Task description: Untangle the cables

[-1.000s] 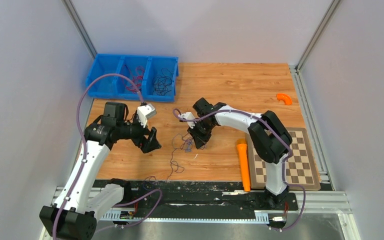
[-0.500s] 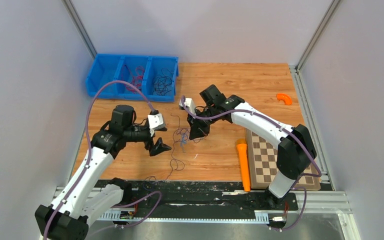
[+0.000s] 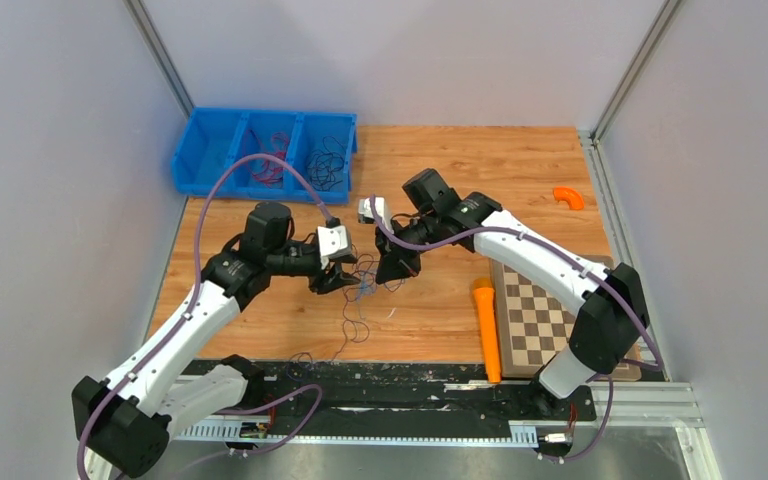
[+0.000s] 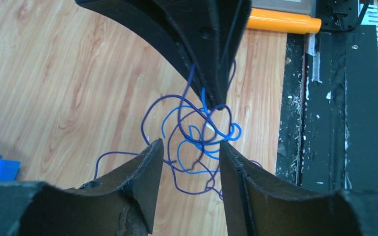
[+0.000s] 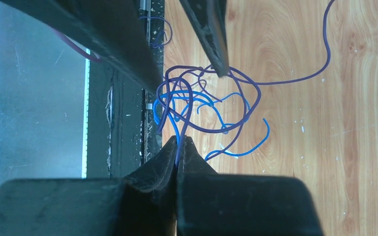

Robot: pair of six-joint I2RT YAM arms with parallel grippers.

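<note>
Blue and purple cables are pinched at the tips of the clenched right gripper, the knot bunched just beyond them. The left gripper is held parted around loose loops; a single strand should be closed on, then drawn sideways slowly.

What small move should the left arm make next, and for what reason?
Probably close the left gripper on the loops between its jaws. The right gripper is shut on strands of the cables, and the left jaws stand open on both sides of the knot. With two grips, the arms could then pull the tangle apart.
</note>
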